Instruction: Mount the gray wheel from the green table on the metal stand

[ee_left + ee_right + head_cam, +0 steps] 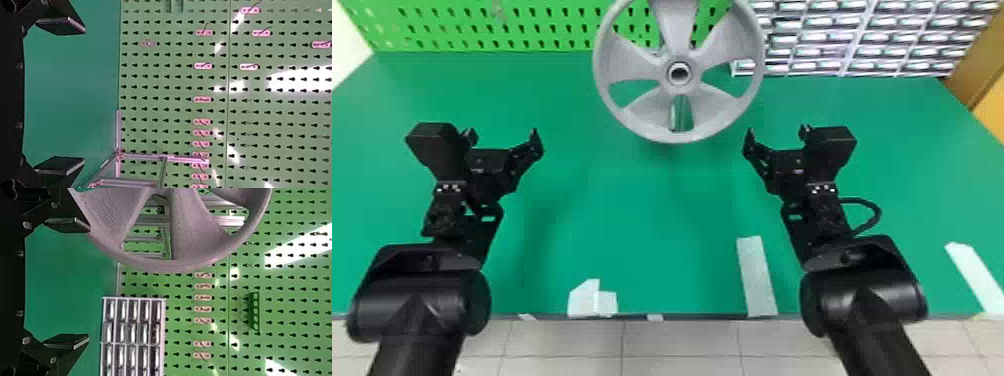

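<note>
Upright at the top middle of the head view is the gray wheel (644, 64), its hub bore facing the camera. My left gripper (502, 136) is open to the wheel's left, and my right gripper (777, 134) is open to its right; neither touches it. In the left wrist view, bare rails of the metal stand (184, 159) show beyond the left gripper (60, 95). In the right wrist view, the wheel (190, 235) covers part of the metal stand (150, 220), off from the right gripper (67, 282). Whether wheel and stand touch is hidden.
The green table (632, 210) spreads beneath both arms, with pale tape strips (756, 275) near its front edge. A green pegboard (482, 25) rises behind. At the back right stands a rack of small drawers (857, 37).
</note>
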`<state>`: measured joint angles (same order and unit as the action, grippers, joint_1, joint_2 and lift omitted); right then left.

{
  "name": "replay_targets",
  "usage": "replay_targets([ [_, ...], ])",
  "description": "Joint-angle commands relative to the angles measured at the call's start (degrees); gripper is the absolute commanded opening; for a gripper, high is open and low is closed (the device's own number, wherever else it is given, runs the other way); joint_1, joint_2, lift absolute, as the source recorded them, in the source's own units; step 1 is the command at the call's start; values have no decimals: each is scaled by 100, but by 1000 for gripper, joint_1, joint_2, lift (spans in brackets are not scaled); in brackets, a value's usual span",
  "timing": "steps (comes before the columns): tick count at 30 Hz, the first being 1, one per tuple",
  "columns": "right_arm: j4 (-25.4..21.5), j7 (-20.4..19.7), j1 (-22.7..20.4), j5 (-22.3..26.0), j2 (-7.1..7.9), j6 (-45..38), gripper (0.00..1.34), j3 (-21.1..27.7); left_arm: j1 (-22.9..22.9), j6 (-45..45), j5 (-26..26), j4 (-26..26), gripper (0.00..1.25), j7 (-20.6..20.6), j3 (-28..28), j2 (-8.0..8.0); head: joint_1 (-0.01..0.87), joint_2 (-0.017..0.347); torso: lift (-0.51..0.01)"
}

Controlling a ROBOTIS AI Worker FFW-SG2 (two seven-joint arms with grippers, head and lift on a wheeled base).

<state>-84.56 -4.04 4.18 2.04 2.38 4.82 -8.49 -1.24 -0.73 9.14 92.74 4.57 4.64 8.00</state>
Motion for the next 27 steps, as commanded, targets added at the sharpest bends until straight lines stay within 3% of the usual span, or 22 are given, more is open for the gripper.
replay_targets([
  [1, 0, 0, 4, 7, 0, -7, 1037, 5, 1, 3, 0, -2, 1132, 0, -7, 0, 867, 52, -100],
  [27, 0, 0, 4, 7, -27, -16, 1037, 5, 36, 3, 18, -2, 1132, 0, 2, 0, 867, 52, -100],
])
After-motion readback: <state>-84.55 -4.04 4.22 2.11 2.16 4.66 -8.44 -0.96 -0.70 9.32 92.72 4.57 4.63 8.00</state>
